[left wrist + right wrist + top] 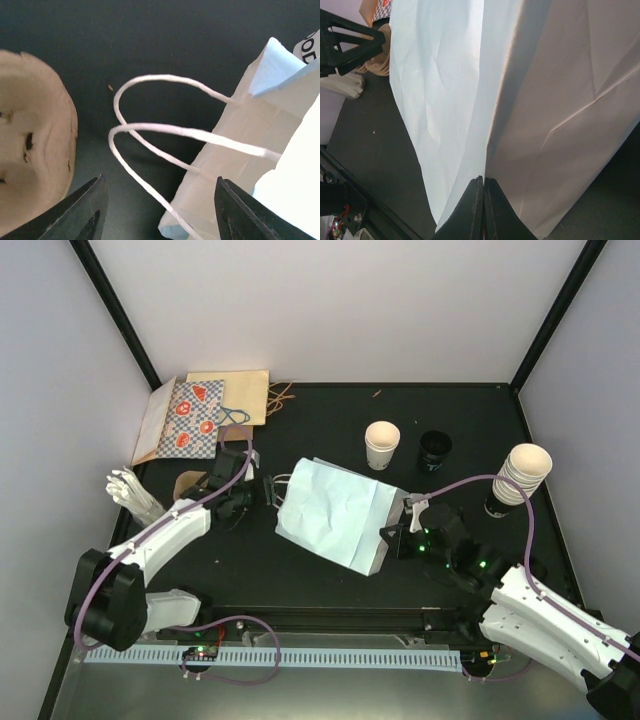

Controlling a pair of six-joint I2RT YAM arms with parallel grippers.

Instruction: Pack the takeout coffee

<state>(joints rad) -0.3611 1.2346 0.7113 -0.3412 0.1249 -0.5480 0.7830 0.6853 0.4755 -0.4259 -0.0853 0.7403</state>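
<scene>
Light blue paper bag [325, 510] lies flat; right gripper [483, 182], jaws together, steadies its base at four o'clock; left gripper [160, 192] stands apart around the handles [165, 130], likely to open it; paper cup [381, 445] stands outside at one o'clock

Pale lilac walls [330, 300] with black corner posts [115, 310] enclose a black tabletop [330, 420].

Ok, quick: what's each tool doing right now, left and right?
Left tool: open, holding nothing; white handles just ahead.
Right tool: closed, pinching an edge of the light blue paper bag.
</scene>
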